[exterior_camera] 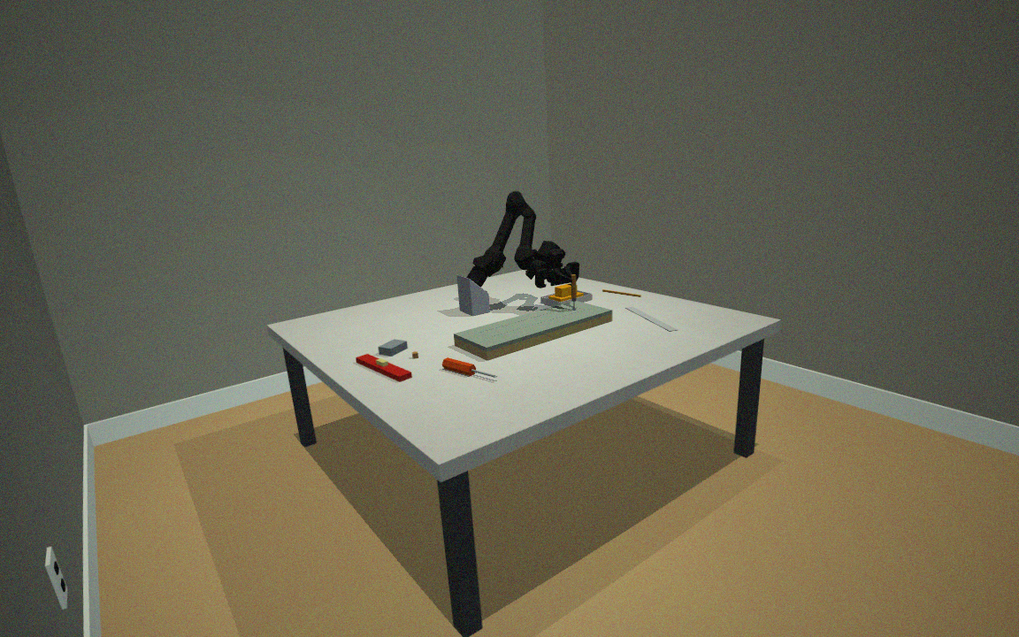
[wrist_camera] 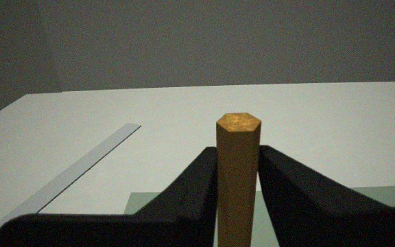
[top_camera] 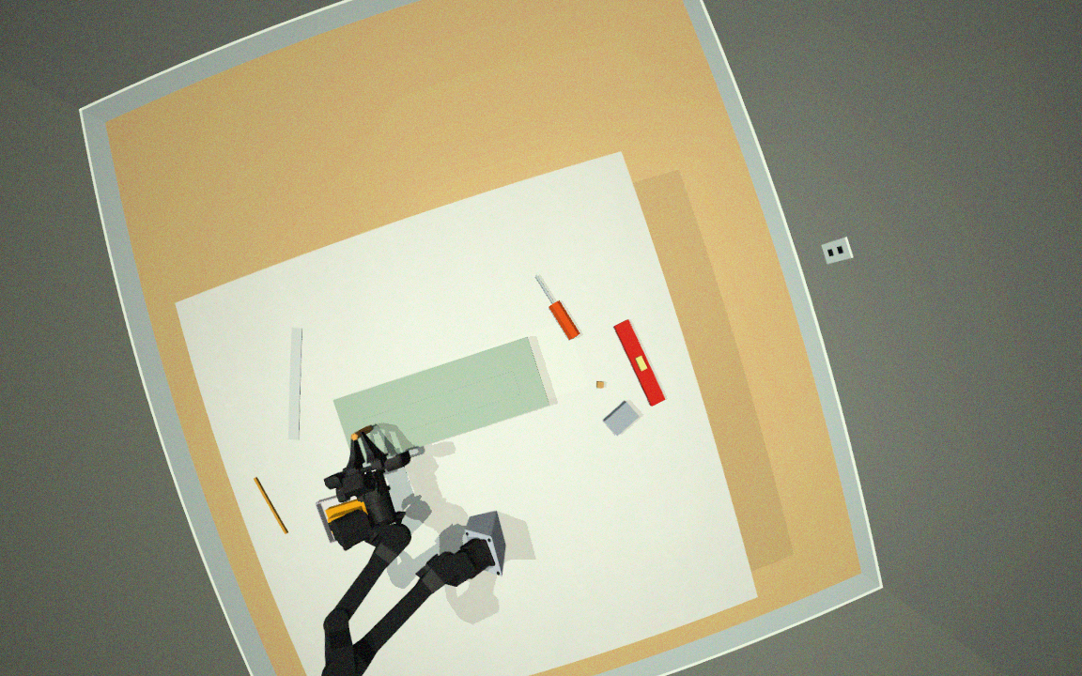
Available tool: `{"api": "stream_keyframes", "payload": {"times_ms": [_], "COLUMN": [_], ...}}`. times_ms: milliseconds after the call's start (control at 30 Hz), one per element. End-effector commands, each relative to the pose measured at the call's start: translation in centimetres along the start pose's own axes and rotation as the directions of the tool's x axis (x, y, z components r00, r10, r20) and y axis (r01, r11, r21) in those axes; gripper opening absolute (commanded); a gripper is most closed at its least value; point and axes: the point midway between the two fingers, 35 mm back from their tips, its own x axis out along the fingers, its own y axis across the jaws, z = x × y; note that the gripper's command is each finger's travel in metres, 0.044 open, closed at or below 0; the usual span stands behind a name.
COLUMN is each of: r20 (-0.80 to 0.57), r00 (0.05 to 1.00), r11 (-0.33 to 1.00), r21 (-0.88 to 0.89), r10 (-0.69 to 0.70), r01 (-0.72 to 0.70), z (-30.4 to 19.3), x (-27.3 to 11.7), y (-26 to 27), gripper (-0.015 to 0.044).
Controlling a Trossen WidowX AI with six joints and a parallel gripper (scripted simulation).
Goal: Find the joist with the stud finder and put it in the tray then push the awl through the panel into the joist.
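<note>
Our pincer (top_camera: 363,434) (exterior_camera: 574,279) (wrist_camera: 236,155) is clamped on the wooden handle of the awl (top_camera: 365,429) (exterior_camera: 573,287) (wrist_camera: 237,178), upright, so we can drive it straight down. It stands over the panel (top_camera: 444,386) (exterior_camera: 529,326) (wrist_camera: 386,195), near its seven o'clock corner from above, presumably where we judge the joist runs; whether the tip touches, we cannot tell. The stud finder (top_camera: 346,509) (exterior_camera: 563,291) sits in the tray (top_camera: 322,514) (exterior_camera: 590,296), freeing our one pincer. Any sideways drift could spoil the single hole.
</note>
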Motion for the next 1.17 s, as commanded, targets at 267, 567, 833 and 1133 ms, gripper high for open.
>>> {"api": "stream_keyframes", "payload": {"times_ms": [267, 567, 833, 1133], "r20": [0.002, 0.004, 0.004, 0.004], "r00": [1.000, 1.000, 1.000, 1.000], "r11": [1.000, 1.000, 1.000, 1.000], "r21": [0.003, 0.001, 0.001, 0.001], "r10": [-0.006, -0.002, -0.002, -0.002], "r01": [0.006, 0.002, 0.002, 0.002], "z": [-1.17, -1.05, -1.05, -1.05], "x": [-0.02, -0.02, -0.02, -0.02], "y": [-0.19, -0.06, -0.06, -0.06], "gripper": [0.0000, 0.0000, 0.0000, 0.0000]}}
